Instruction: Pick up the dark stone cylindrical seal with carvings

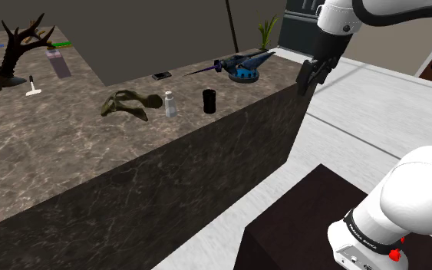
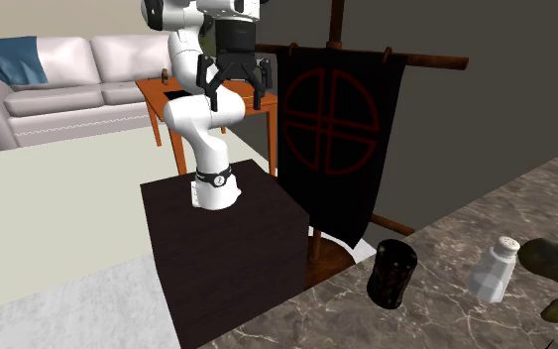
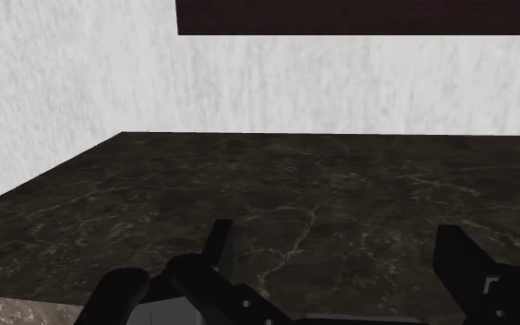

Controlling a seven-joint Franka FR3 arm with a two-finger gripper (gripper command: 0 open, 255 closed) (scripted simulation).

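Note:
The dark cylindrical seal [image 1: 209,100] stands upright on the marble counter [image 1: 68,153], close to its front edge. In the second exterior view the seal [image 2: 391,274] is near the counter's corner, beside a white shaker [image 2: 493,270]. My black gripper [image 1: 311,78] hangs in the air off the counter's end, toward the shoulder view's right, well apart from the seal and higher than it. The gripper [image 2: 235,97] is open with nothing between its fingers. In the wrist view the gripper [image 3: 290,282] looks at the counter's dark marble side.
An olive bone-like piece [image 1: 130,103] and the shaker [image 1: 169,104] lie beside the seal. A blue pointed model [image 1: 241,67] sits at the counter's far end, an antler piece [image 1: 18,50] far left. A black banner [image 2: 341,139] hangs near the dark stand [image 2: 227,238].

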